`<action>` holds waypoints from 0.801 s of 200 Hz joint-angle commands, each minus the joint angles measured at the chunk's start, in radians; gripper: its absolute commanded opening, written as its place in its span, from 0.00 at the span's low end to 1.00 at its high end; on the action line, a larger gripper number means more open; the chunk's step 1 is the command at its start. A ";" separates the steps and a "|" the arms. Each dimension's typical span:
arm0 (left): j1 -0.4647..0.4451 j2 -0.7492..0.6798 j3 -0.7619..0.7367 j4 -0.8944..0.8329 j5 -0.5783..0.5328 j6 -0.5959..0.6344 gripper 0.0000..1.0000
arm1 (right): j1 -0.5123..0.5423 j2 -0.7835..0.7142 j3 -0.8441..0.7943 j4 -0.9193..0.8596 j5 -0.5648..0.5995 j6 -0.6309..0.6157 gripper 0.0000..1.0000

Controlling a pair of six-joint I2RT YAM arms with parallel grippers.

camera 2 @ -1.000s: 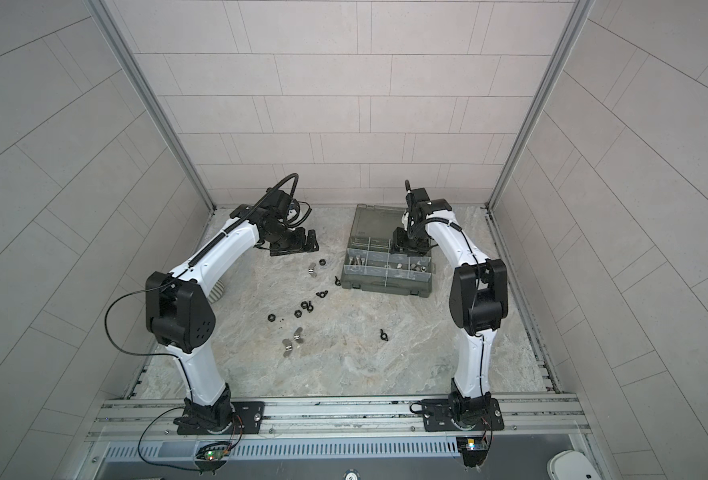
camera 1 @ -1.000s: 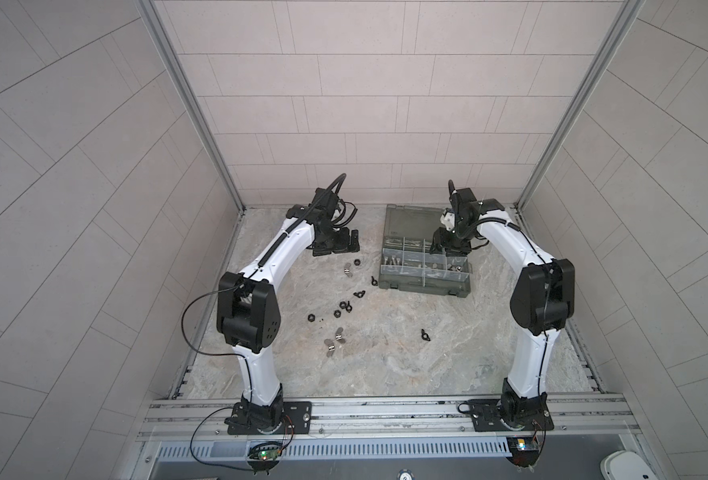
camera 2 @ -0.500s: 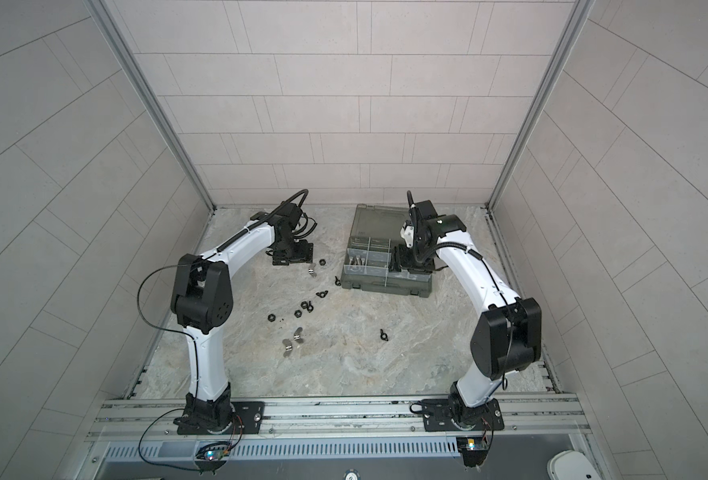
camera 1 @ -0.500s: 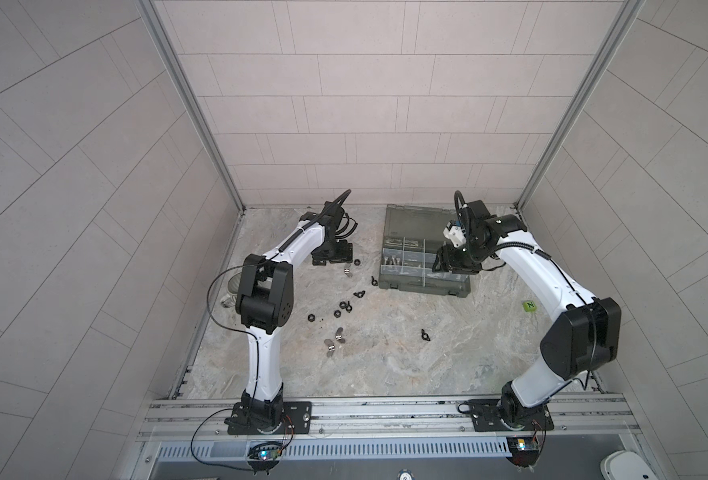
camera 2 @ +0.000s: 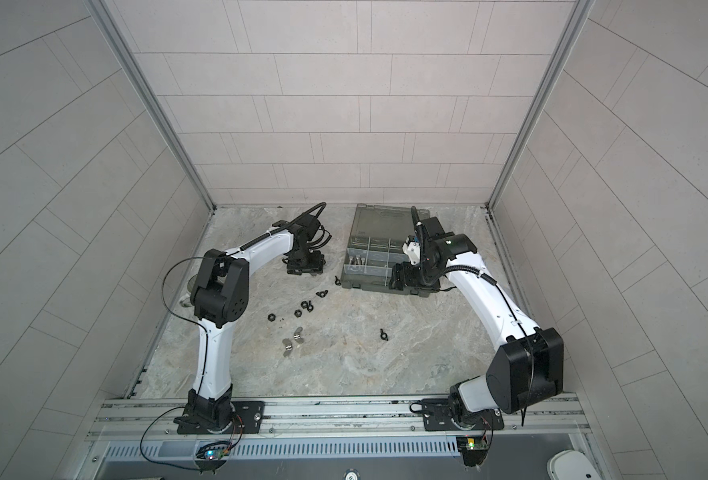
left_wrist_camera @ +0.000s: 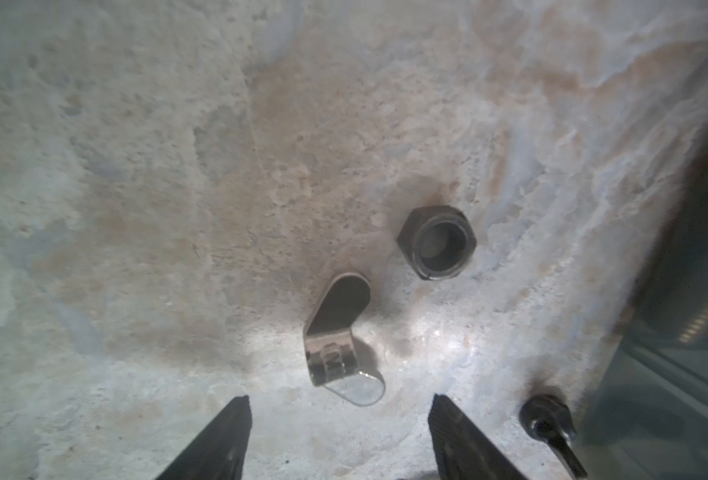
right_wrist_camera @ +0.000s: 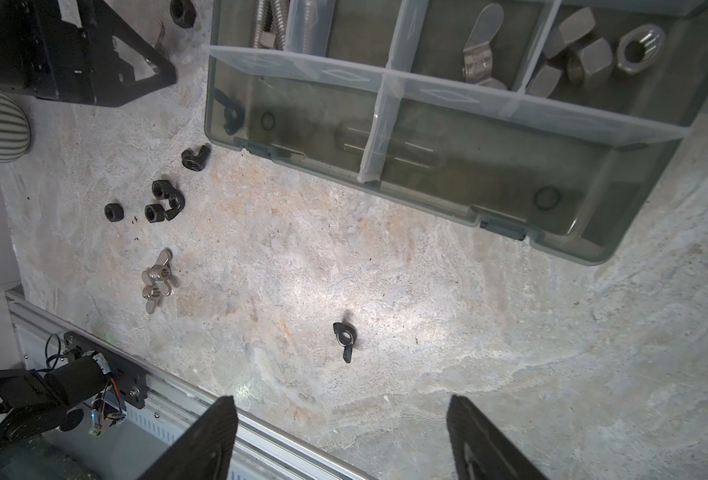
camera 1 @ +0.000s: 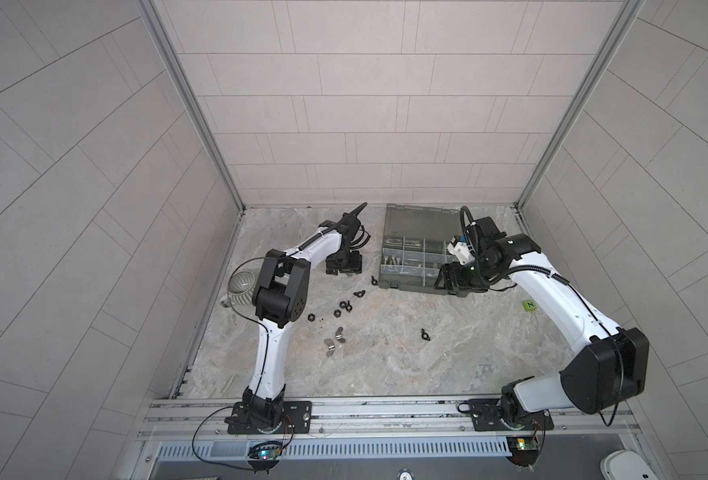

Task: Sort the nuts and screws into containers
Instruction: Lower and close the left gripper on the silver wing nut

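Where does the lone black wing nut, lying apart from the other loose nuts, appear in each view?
Both top views: the lone black wing nut lies alone on the table, on the near side of the organizer box.
Left wrist: not in it.
Right wrist: near the picture's centre, clear of the box.
Shared landmark: the organizer box, seen in every view.

Mug half hidden behind left arm; screws cut by frame edge.
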State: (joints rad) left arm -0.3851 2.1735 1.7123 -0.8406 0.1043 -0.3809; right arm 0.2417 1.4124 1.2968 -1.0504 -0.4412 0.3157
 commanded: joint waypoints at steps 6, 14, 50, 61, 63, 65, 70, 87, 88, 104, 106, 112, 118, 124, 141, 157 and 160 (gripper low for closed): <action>0.002 0.018 0.000 0.001 -0.036 -0.012 0.72 | 0.004 -0.059 -0.026 -0.007 0.009 -0.007 0.82; 0.002 0.022 0.003 0.000 -0.039 -0.009 0.72 | 0.004 -0.068 -0.033 -0.007 0.014 -0.004 0.82; 0.002 0.047 0.016 0.000 -0.061 -0.010 0.70 | 0.004 -0.101 -0.058 -0.016 0.038 -0.001 0.82; 0.002 0.052 0.017 0.004 -0.064 -0.010 0.69 | 0.004 -0.108 -0.060 -0.022 0.050 0.001 0.82; 0.002 0.055 0.017 0.005 -0.064 -0.010 0.69 | 0.004 -0.109 -0.061 -0.022 0.052 0.001 0.82; 0.002 0.054 0.017 0.006 -0.064 -0.010 0.68 | 0.004 -0.111 -0.062 -0.023 0.054 0.000 0.82; 0.002 0.059 0.020 0.006 -0.067 -0.009 0.67 | 0.004 -0.113 -0.064 -0.024 0.057 0.000 0.82; 0.002 0.068 0.026 0.007 -0.080 -0.006 0.64 | 0.004 -0.118 -0.074 -0.024 0.068 0.000 0.82; 0.002 0.068 0.026 0.006 -0.080 -0.006 0.64 | 0.003 -0.118 -0.075 -0.024 0.068 0.001 0.82; 0.002 0.072 0.034 0.007 -0.081 -0.004 0.63 | 0.003 -0.117 -0.080 -0.024 0.068 0.003 0.82; 0.002 0.072 0.034 0.007 -0.081 -0.003 0.63 | 0.003 -0.117 -0.081 -0.023 0.068 0.003 0.82; 0.002 0.073 0.038 0.008 -0.082 -0.002 0.63 | 0.004 -0.116 -0.082 -0.023 0.068 0.003 0.82; 0.002 0.075 0.041 0.008 -0.082 -0.002 0.63 | 0.003 -0.115 -0.082 -0.023 0.070 0.003 0.82; 0.002 0.074 0.041 0.008 -0.080 -0.002 0.63 | 0.002 -0.112 -0.082 -0.024 0.069 0.002 0.82; 0.002 0.080 0.047 0.009 -0.074 0.005 0.63 | 0.002 -0.107 -0.081 -0.022 0.067 0.005 0.82; 0.002 0.086 0.058 0.009 -0.068 0.014 0.63 | 0.002 -0.100 -0.080 -0.022 0.067 0.006 0.82; 0.002 0.088 0.061 0.009 -0.069 0.015 0.63 | 0.003 -0.099 -0.080 -0.022 0.067 0.006 0.82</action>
State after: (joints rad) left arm -0.3866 2.2253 1.7386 -0.8356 0.0402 -0.3847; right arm 0.2417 1.3144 1.2190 -1.0531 -0.3916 0.3180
